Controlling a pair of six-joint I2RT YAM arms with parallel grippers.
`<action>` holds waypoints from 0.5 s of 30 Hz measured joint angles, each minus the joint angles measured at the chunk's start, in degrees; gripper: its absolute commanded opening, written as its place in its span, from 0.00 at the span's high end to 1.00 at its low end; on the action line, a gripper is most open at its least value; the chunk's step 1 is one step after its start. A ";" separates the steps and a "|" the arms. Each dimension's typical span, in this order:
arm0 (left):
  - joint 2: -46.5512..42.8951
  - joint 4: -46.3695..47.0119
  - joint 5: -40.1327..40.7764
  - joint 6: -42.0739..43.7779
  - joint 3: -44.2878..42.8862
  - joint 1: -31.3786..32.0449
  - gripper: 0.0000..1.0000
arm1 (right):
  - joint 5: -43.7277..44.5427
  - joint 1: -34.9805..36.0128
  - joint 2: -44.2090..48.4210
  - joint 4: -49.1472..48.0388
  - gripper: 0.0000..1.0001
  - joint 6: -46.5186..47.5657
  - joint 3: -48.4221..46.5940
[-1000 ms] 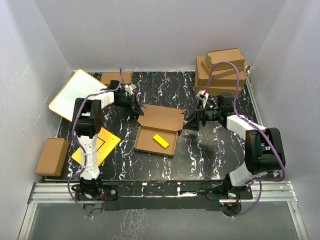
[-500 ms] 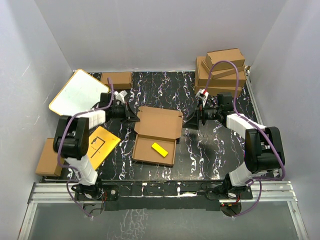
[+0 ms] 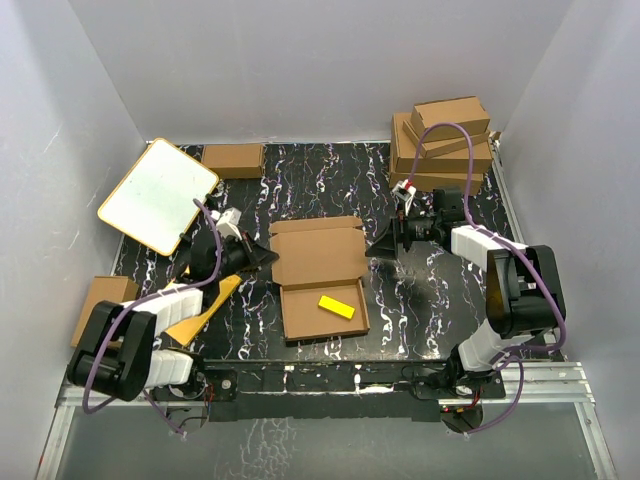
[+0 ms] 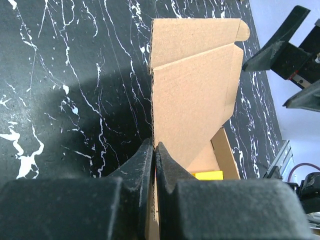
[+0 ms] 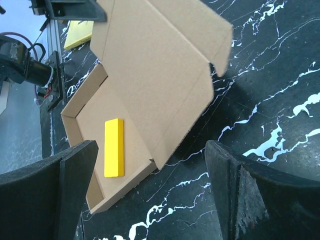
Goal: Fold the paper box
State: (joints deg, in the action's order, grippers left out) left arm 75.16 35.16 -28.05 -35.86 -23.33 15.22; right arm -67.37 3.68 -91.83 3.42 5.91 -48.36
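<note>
Left gripper point(image 4: 154, 154) pinches the raised lid edge of the paper box point(image 3: 318, 262), jaws clamped tight; right gripper point(image 3: 386, 243) hangs wide open just beside it.

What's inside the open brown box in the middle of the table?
A small yellow block lies flat on the floor of the box. Nothing else shows in there. The lid is open, so only the spot under the block is covered.

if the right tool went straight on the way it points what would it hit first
Probably the paper box, its raised lid's side edge, which sits straight ahead of the open right tool; depth is unclear.
</note>
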 measured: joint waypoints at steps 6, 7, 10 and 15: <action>-4.68 4.42 2.95 1.20 4.61 1.60 1.00 | 0.22 -0.90 -1.57 4.55 0.05 3.74 -2.75; -5.25 4.96 3.10 1.64 4.85 1.75 1.00 | 0.22 -1.09 -1.75 5.20 0.07 4.44 -3.28; -6.16 6.49 3.23 2.93 5.27 1.95 1.00 | -0.02 -1.22 -2.03 5.99 0.10 5.90 -3.74; -6.47 8.63 2.71 4.74 5.49 2.16 1.00 | -0.59 -1.22 -3.26 7.19 0.16 7.61 -3.98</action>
State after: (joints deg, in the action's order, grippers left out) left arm 68.69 43.79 -25.34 -31.11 -17.85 17.39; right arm -67.96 2.46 -95.09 10.61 13.52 -52.34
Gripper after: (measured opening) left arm 0.013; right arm 0.865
